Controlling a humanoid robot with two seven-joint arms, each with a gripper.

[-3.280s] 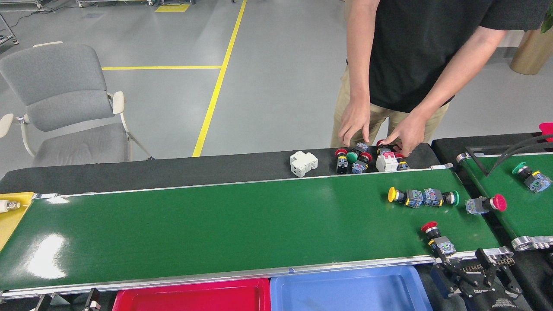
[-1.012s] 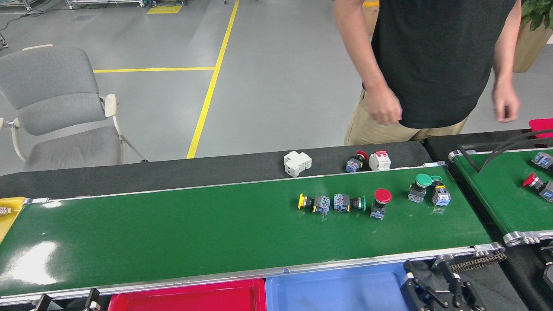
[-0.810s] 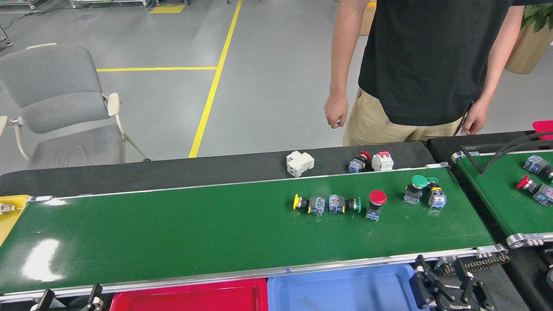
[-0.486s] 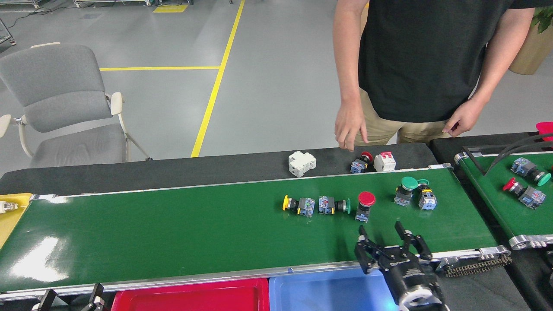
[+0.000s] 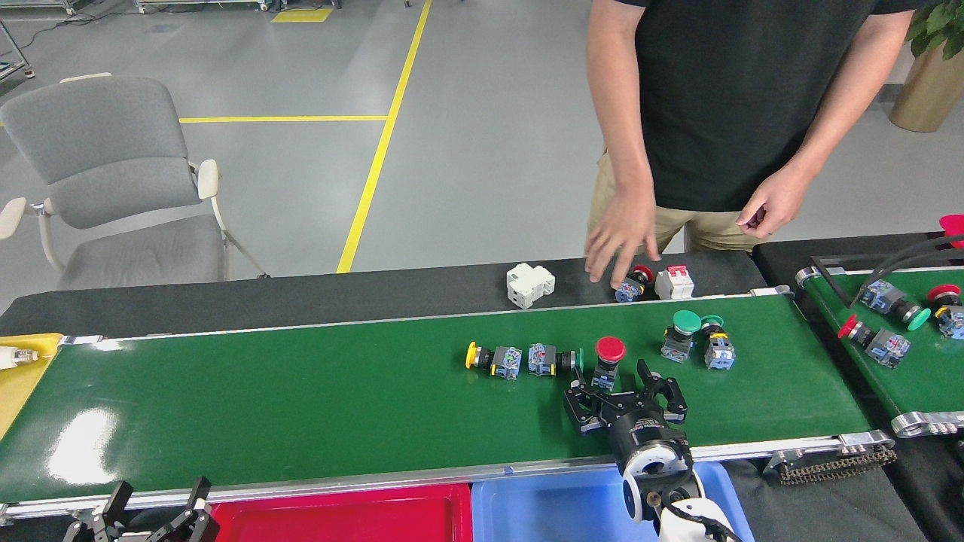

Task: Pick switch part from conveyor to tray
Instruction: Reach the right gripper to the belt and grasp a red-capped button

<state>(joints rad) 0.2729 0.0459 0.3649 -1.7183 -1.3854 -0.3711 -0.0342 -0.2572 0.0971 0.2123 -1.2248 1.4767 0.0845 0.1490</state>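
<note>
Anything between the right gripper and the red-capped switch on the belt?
No. In the head view the open right gripper sits just in front of the red-capped switch; only bare green conveyor shows in the gap.

- Black right gripper (image 5: 611,380) spread open above the glossy green conveyor belt (image 5: 301,399), just beside a red-capped switch part (image 5: 607,360)
- Left gripper (image 5: 143,512) low, at the frame's edge
- Blue plastic tray (image 5: 542,508) below the belt
</note>
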